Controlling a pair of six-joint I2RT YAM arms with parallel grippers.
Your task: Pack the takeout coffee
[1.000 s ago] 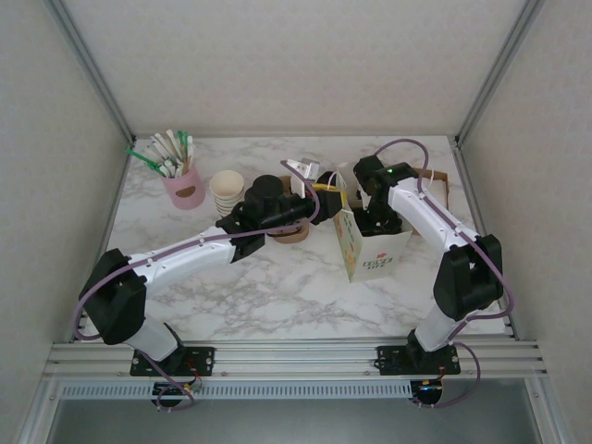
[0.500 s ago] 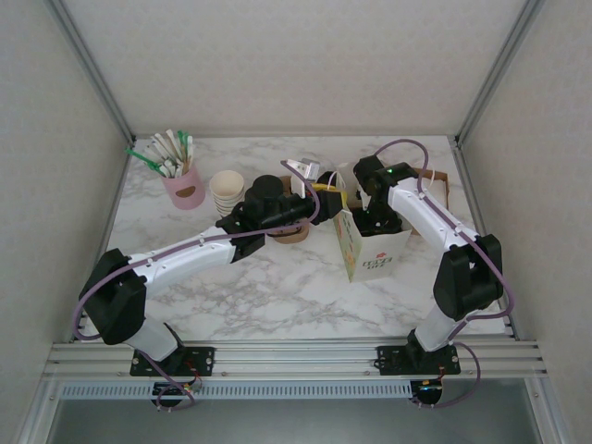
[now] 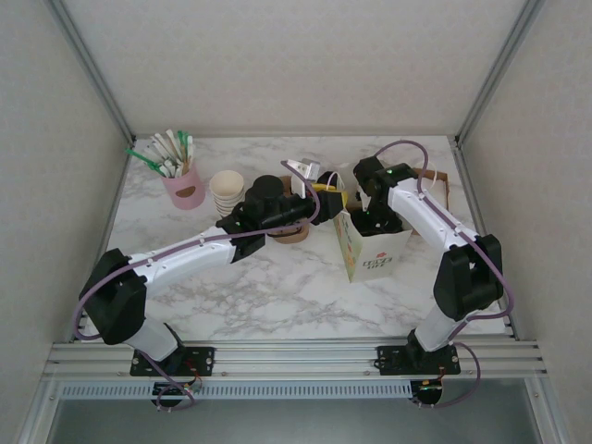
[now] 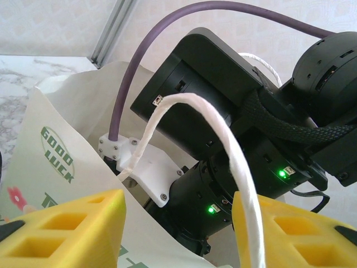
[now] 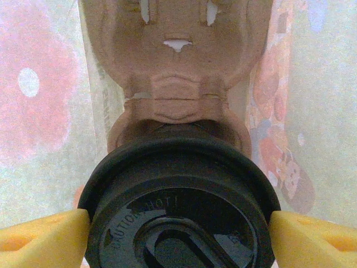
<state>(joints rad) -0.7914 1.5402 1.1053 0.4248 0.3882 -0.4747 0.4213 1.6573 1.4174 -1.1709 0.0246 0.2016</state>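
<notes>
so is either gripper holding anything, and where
The right gripper flanks the takeout coffee at its lid rim; a grip cannot be told. The left gripper is open, astride the bag handle.

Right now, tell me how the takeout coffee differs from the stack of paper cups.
The takeout coffee is capped in black; the stack of paper cups is open-topped. The coffee sits inside the paper bag, against a brown pulp carrier; the stack stands on the marble table beside the pink holder. The right gripper brackets the coffee; no fingers surround the stack. Both appear upright.
</notes>
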